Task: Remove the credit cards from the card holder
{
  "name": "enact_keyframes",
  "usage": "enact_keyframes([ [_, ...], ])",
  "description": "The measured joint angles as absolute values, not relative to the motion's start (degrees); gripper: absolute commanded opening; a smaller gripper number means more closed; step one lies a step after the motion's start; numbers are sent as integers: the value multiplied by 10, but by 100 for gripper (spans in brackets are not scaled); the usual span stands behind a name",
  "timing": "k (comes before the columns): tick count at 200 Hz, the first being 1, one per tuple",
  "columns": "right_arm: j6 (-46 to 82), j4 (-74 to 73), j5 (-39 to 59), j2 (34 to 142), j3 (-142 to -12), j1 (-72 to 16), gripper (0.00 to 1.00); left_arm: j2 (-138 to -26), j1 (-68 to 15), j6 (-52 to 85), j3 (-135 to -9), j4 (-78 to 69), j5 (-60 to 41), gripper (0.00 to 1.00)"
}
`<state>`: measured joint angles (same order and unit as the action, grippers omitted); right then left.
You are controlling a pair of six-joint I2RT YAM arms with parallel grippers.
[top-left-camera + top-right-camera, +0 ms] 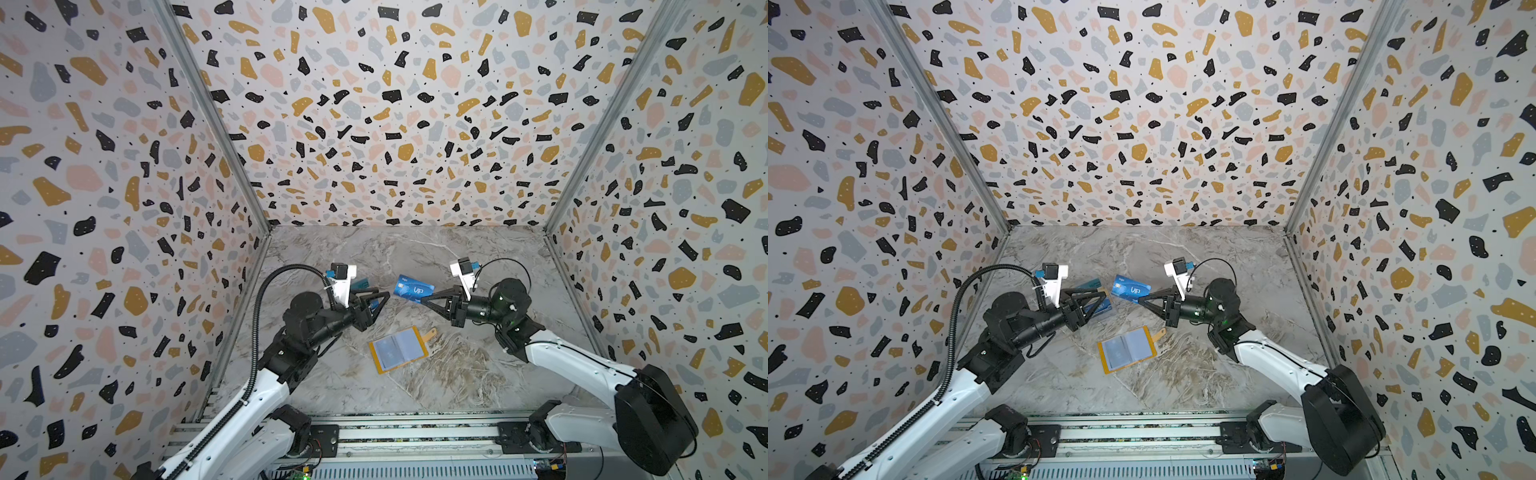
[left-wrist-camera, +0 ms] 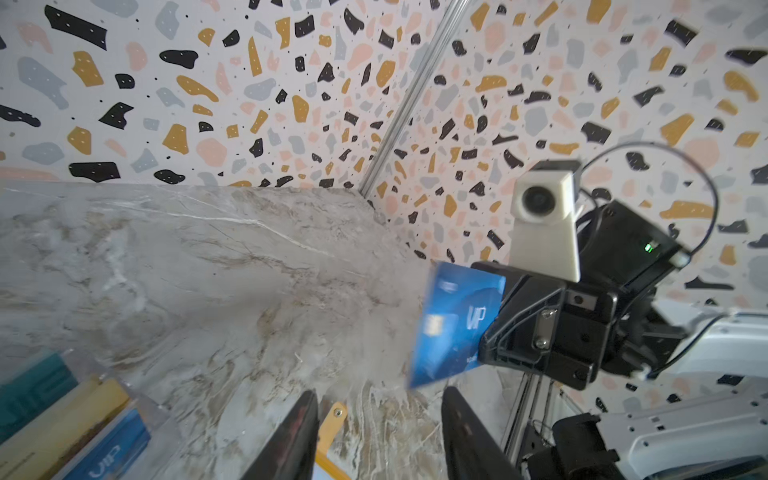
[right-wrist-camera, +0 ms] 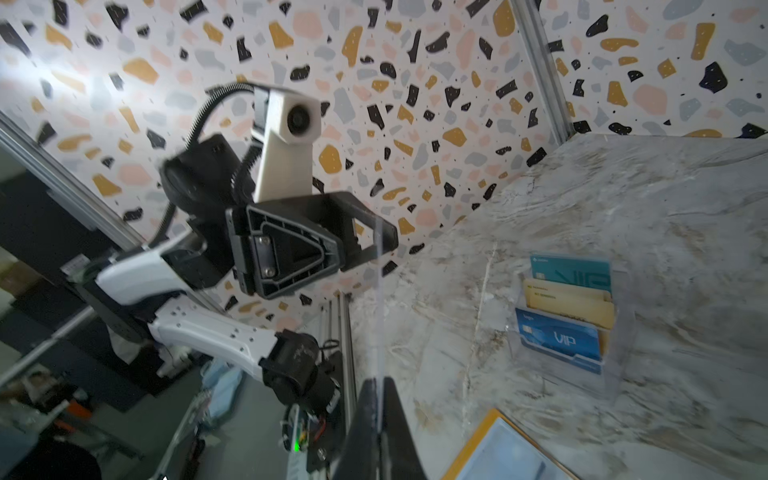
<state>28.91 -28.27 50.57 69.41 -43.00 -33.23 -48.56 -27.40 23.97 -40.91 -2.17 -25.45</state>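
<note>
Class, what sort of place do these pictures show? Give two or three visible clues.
Likely a robot test booth, not a home: a left arm and a right arm mounted on a metal rail, and patterned panel walls boxing in a marble-look tabletop.

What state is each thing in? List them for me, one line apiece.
blue card: gripped by one edge, held tilted above the table.
right fingers: shut on the blue card.
left fingers: open, holding nothing.
wallet: open, lying flat on the table.
clear stand: holds several cards in tiers.
</note>
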Motion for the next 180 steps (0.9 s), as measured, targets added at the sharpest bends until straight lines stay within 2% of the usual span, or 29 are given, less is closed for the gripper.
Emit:
enact_keyframes([
  [28, 158, -97, 530, 682, -480, -332, 0, -514, -274, 160, -471, 73, -281, 50],
  [64, 62, 47, 561, 685, -482, -332, 0, -546, -274, 85, -529, 158, -319, 48],
  [124, -28, 140, 601, 706, -509, -352, 0, -578, -274, 27, -536, 210, -431, 37],
  [180, -64, 164, 611, 743, -539, -369, 0, -598, -274, -10, -545, 256, -487, 32],
])
